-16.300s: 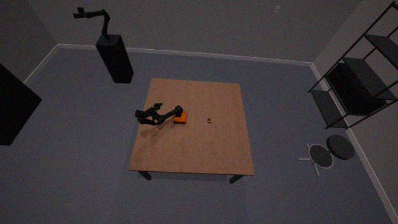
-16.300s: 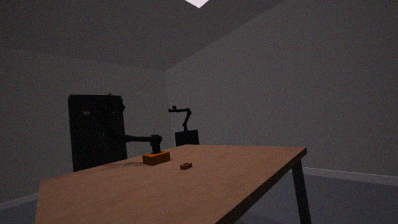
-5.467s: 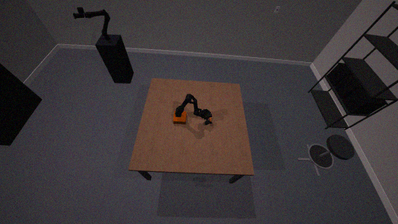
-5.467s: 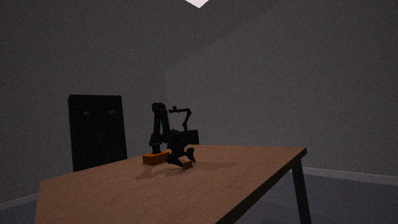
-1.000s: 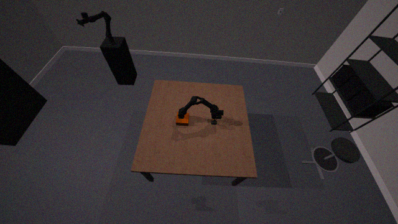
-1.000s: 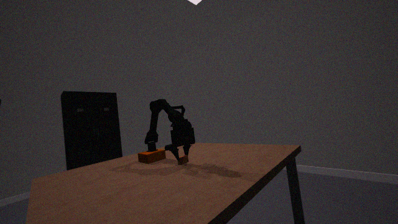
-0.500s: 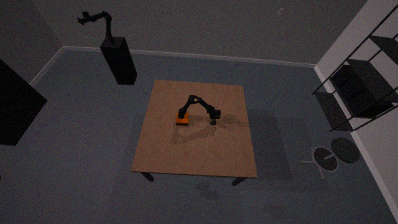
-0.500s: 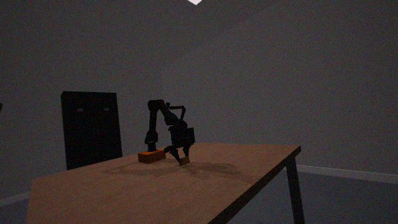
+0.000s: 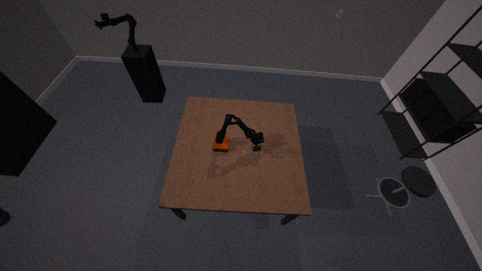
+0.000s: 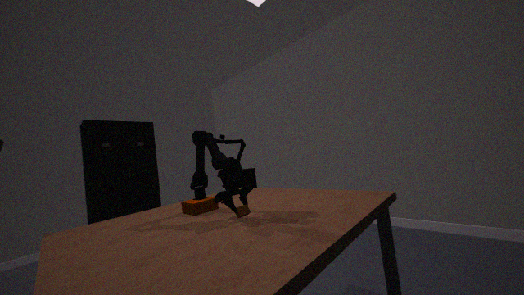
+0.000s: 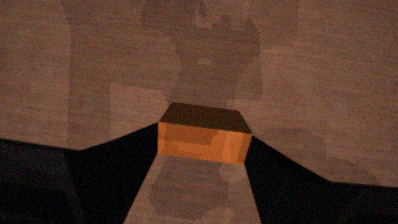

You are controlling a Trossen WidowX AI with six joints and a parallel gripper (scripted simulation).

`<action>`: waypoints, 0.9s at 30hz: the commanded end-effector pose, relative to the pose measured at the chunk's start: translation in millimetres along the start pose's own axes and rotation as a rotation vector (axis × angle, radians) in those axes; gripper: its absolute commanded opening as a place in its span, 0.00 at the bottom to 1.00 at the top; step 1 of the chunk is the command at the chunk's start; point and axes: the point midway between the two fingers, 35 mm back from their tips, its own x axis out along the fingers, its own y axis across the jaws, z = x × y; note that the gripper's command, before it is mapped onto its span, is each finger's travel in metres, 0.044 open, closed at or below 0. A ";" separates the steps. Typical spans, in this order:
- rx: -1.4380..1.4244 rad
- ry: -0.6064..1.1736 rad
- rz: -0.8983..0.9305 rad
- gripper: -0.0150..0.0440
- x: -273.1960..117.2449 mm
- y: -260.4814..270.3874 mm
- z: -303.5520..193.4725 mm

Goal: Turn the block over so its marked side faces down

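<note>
The block (image 11: 204, 144) (image 10: 243, 211) is small and orange, with a dark brown face toward the top of the wrist view and a bright orange face toward the camera. My gripper (image 11: 203, 132) (image 10: 242, 207) (image 9: 258, 146) is shut on it, one black finger at each end. In the exterior view the block is tilted, low over the table (image 10: 184, 254) (image 9: 233, 192). Whether a lower edge touches the wood cannot be told. No mark can be made out on the faces in view; the other faces are hidden. In the top view the gripper mostly hides the block.
The arm stands on an orange base (image 9: 221, 145) (image 10: 200, 206), to the left of the gripper in the top and exterior views. Shadows of the arm fall across the wood. Another arm on a black pedestal (image 9: 144, 75) and a shelf rack (image 9: 433, 102) stand away from the table.
</note>
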 end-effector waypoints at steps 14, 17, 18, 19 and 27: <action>0.006 -0.145 0.004 0.25 12.6 1.2 0.6; 0.008 -0.187 0.004 0.25 20.0 1.0 0.3; 0.008 -0.201 0.004 0.25 22.2 0.9 0.2; 0.008 -0.215 0.004 0.25 24.2 0.8 0.0; 0.009 -0.327 0.004 0.25 36.2 0.3 -2.9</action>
